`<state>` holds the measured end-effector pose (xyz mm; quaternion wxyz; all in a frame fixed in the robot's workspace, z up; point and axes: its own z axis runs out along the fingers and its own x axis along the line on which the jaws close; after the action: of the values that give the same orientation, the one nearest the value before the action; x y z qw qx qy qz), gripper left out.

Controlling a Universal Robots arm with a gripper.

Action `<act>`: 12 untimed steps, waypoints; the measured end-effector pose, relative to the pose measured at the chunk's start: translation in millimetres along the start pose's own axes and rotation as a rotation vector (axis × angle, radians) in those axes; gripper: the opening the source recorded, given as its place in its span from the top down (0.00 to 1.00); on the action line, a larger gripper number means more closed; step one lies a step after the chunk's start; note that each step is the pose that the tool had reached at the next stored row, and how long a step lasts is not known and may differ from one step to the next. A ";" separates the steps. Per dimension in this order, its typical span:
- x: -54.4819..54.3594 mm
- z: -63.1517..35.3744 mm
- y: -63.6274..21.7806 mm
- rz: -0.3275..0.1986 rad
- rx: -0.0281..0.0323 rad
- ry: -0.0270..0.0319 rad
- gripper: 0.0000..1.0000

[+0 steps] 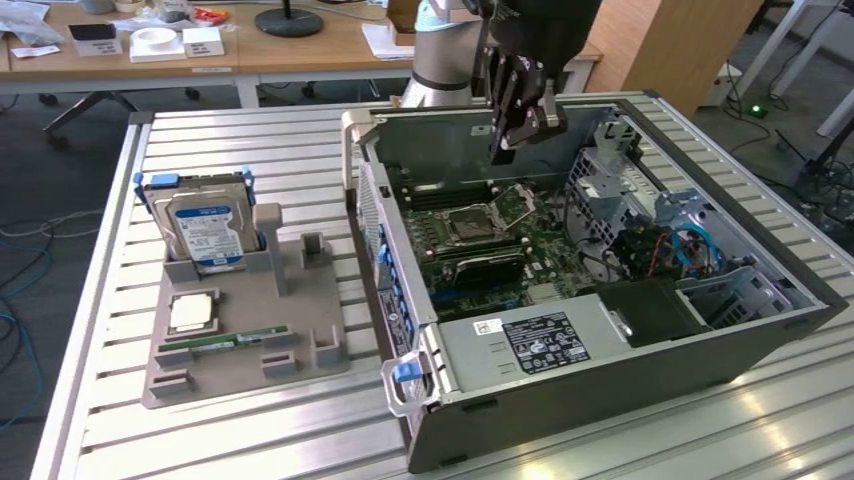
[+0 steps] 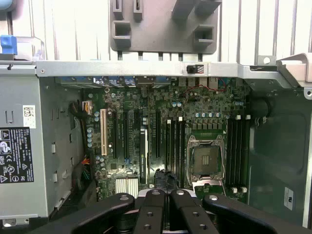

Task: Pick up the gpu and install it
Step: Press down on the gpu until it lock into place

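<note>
The gripper [image 1: 507,155] was seen fully closed with nothing held, hung above the open computer case [image 1: 747,330]. The gpu [image 1: 477,268] was judged to be seated on edge in a motherboard slot, between the CPU socket [image 1: 483,214] and the power supply [image 1: 534,345]. From the socket, the gripper was found above and to one side. The card's long axis was laid parallel to the socket's nearest edge.

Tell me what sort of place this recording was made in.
Probably a robotics lab or workshop: an open computer case and parts fixture sit on a slatted metal bench, with cluttered wooden desks behind.
</note>
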<state>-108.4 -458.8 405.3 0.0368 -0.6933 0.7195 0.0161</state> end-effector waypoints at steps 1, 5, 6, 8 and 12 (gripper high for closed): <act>0.0 0.0 0.0 0.000 0.0000 0.0000 0.89; 0.0 0.0 0.0 0.000 0.0000 0.0000 0.89; 0.0 0.0 0.0 0.000 0.0000 -0.0001 0.89; 0.0 0.0 0.0 0.000 0.0000 0.0000 0.89; 0.0 0.0 0.0 0.000 0.0000 0.0000 0.89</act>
<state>-108.4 -458.7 405.3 0.0368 -0.6933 0.7195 0.0161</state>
